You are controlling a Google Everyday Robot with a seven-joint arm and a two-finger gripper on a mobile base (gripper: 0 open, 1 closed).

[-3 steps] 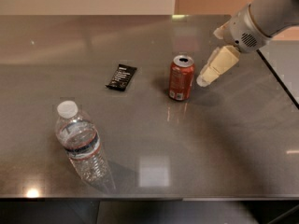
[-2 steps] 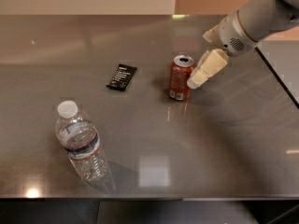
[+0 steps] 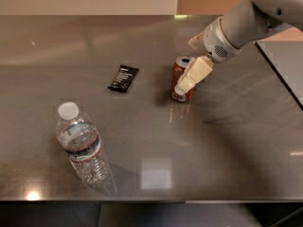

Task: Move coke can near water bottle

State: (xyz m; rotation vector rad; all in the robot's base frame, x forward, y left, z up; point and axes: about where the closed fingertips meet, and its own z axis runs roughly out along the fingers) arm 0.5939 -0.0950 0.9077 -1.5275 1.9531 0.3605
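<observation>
The coke can stands upright, red with a silver top, on the grey metal table right of centre. My gripper reaches in from the upper right and is open at the can. One cream finger lies across the can's front, and the other shows only as a stub behind its top. The water bottle, clear with a white cap and a dark label band, stands at the front left, well apart from the can.
A flat black packet lies left of the can. The table's right edge runs diagonally at the far right, with a lower surface beyond it. The front edge is just below the bottle.
My gripper has moved left and down from beside the can, so that a finger now crosses the can's front. The can, the bottle and the packet have not moved.
</observation>
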